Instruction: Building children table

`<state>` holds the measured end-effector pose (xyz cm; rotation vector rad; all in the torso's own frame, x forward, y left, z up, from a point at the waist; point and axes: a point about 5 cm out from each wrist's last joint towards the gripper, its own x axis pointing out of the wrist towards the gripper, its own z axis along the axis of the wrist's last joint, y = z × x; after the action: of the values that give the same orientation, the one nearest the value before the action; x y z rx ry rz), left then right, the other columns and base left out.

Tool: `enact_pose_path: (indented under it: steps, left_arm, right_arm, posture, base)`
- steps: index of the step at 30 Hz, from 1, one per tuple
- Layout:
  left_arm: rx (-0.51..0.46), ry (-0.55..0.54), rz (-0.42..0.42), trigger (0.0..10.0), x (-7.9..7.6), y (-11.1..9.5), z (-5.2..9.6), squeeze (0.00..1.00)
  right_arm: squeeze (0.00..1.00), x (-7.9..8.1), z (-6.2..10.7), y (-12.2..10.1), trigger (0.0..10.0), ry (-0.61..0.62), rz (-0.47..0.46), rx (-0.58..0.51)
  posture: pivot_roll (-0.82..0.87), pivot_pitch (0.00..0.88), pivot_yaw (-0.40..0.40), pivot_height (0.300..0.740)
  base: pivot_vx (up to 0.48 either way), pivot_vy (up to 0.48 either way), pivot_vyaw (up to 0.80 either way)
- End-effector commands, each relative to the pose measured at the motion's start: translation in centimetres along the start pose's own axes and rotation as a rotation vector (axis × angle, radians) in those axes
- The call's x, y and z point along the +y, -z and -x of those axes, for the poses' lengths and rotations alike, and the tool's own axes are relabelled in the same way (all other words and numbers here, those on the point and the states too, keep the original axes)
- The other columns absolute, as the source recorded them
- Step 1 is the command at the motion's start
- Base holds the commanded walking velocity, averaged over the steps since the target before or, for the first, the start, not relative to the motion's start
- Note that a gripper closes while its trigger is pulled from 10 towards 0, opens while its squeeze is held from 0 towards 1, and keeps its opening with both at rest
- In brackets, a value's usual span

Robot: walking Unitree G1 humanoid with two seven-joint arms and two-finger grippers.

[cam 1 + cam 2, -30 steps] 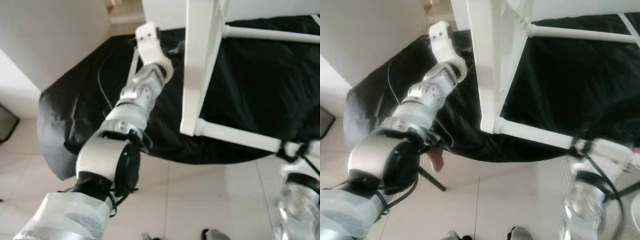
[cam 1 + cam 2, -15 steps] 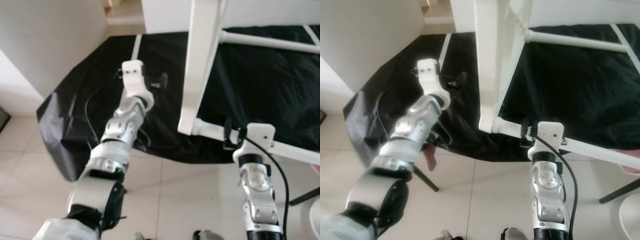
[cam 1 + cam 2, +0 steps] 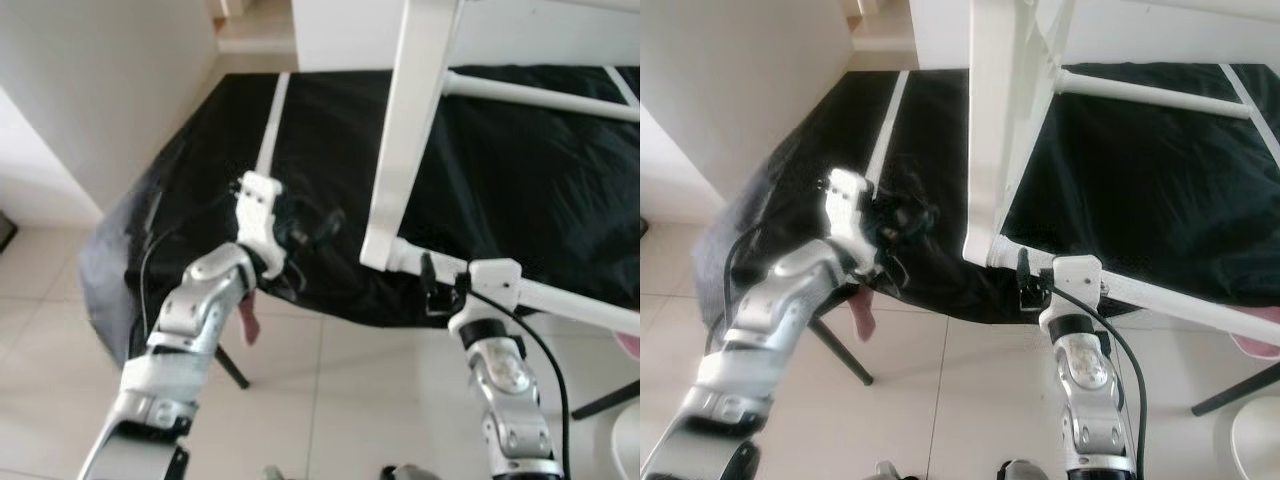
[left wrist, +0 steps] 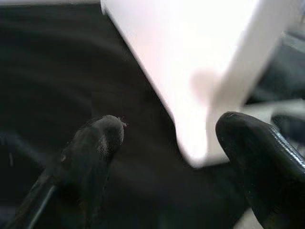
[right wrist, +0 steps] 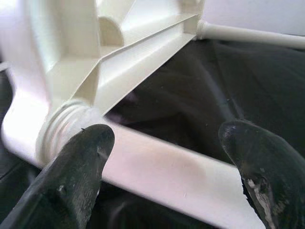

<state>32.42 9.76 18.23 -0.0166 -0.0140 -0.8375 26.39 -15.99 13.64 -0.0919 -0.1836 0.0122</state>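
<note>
Overhead, smooth white plastic table frame (image 3: pixel 992 130) on crinkled black cloth (image 3: pixel 500 170); both end effectors — left (image 4: pixel 167 157), right (image 5: pixel 167 157) — open

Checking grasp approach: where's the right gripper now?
Right gripper sits low and centre-right in the eye views, fingers open in front of the white table leg, beside its threaded socket on the white tabletop.

Both arms are silver segmented metal with black joints. White housings cap the left wrist (image 3: pixel 258 205) and right wrist (image 3: pixel 495 280). Black cables loop along each forearm. Fingers (image 5: pixel 78 171) are glossy black, rounded.
</note>
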Motion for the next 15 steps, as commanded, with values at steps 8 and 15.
enact_pose_path:
  steps: [8, 15]
  left_arm:
    - [0.085, 0.202, -0.014, 10.0, -2.0, 1.1, 1.4, 0.00]
    - [0.081, 0.277, -0.046, 10.0, -3.2, 0.5, 2.5, 0.00]
  right_arm:
    - [0.00, 2.1, -0.3, 0.3, 10.0, -0.157, -0.021, 0.005]
    - [0.00, 4.0, -0.8, 0.2, 10.0, -0.256, -0.045, 0.004]
  posture:
    - [-0.07, 0.064, 0.033, 0.740]
    - [-0.05, 0.053, 0.021, 0.740]
  base:
    - [0.000, 0.000, 0.00]
    - [0.000, 0.000, 0.00]
